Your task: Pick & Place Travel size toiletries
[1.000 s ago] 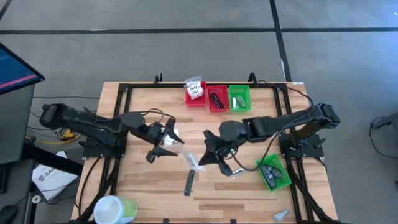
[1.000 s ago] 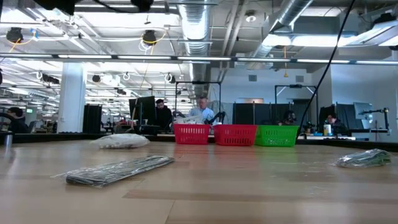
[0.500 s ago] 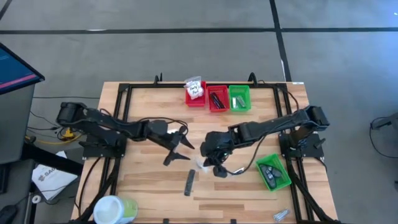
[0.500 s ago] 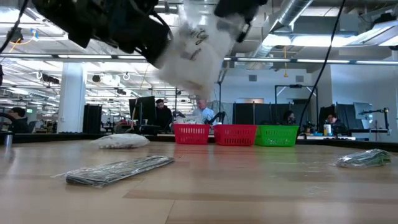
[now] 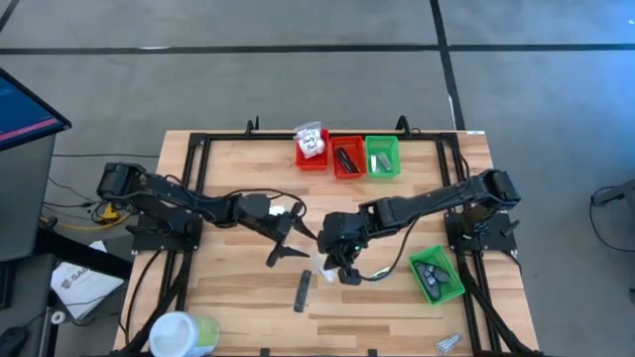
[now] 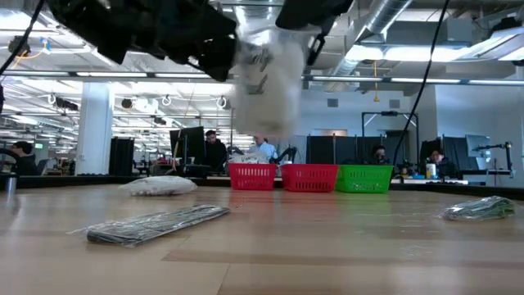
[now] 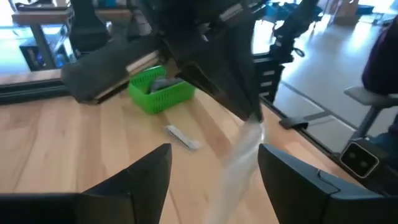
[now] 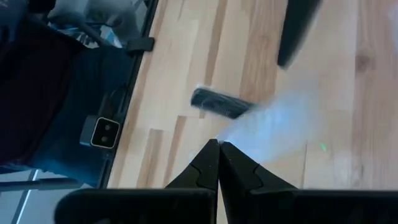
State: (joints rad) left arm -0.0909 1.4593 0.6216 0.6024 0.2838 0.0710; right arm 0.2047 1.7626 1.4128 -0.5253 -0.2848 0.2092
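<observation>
The right tool (image 5: 342,266) is pressed together, pinching a blurry white packet (image 6: 266,78) above the middle of the counter (image 5: 228,288). The left tool (image 5: 288,238), fingers spread, hovers just left of it.

L end effector (image 5: 290,238) now further toward desk centre vs 1 s ago, fingers spread, R end effector (image 5: 337,260) lowered, pinched on white crinkly packet (image 6: 264,86), packet held off desk, dangling between both arms in low view
</observation>
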